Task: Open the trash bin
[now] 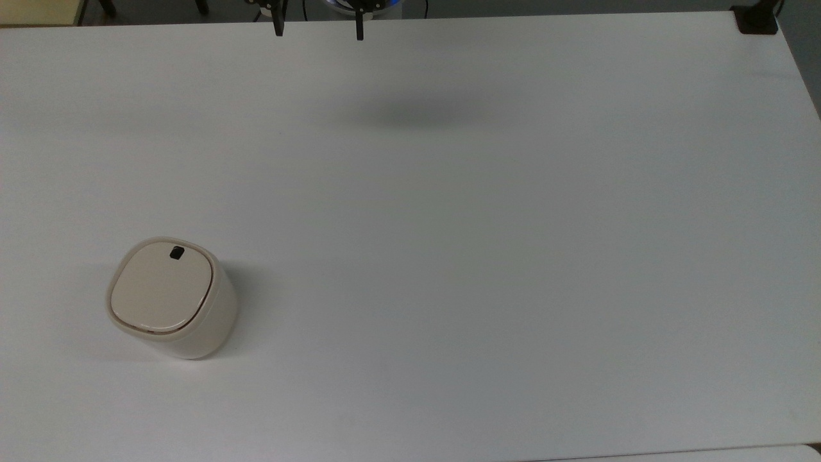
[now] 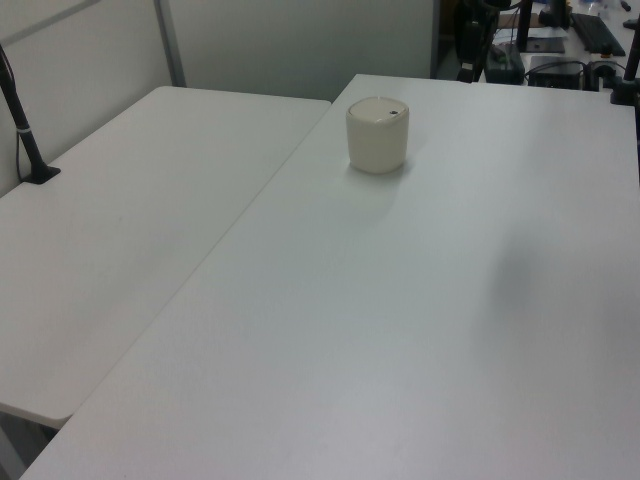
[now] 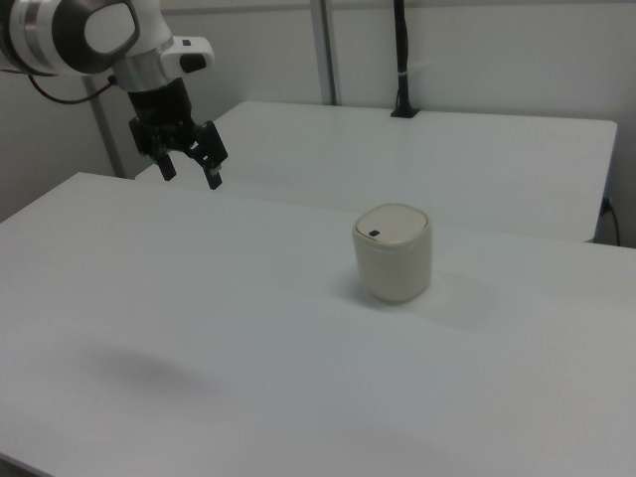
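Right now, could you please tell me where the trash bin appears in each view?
Top view: trash bin at lower left.
Left view: upper middle, far along the white table.
Right view: right of centre.
Shared landmark: the small black mark on its lid.

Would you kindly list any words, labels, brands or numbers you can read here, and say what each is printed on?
None can be read.
The small cream-beige plastic trash bin bears only a small black rectangular mark on its lid, with no lettering visible.
The white table carries no print.
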